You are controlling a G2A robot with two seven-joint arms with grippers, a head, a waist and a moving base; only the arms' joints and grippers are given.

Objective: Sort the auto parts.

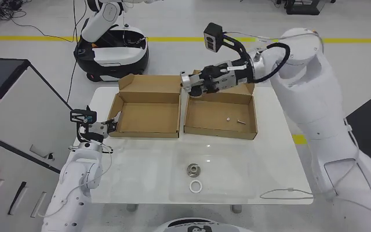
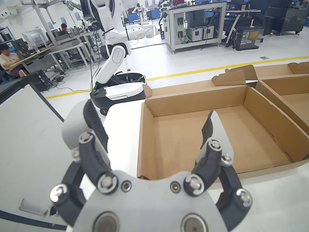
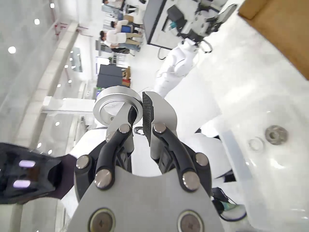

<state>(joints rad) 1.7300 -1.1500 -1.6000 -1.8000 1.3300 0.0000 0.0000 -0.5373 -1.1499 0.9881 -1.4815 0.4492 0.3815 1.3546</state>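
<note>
Currently the right gripper [image 3: 137,108] pinches the wall of a metal ring [image 3: 113,91]. One finger sits inside the bore and the other presses on the outer rim, so the ring hangs off to the inner finger's side with its bore running roughly along the fingers. Seen from above, these fingertips point toward the left box [image 1: 148,113] while hovering over the far corner of the right box [image 1: 220,113], beside the two neighbouring walls. The drop likely turns on that: one floor lies ahead of the fingertips, the other beneath them. The left gripper [image 2: 149,108] is spread wide and empty over the left box's outer wall. A flanged part [image 1: 193,169] and a white ring [image 1: 196,186] lie on the table [image 1: 145,174], well apart from both pairs of fingers.
</note>
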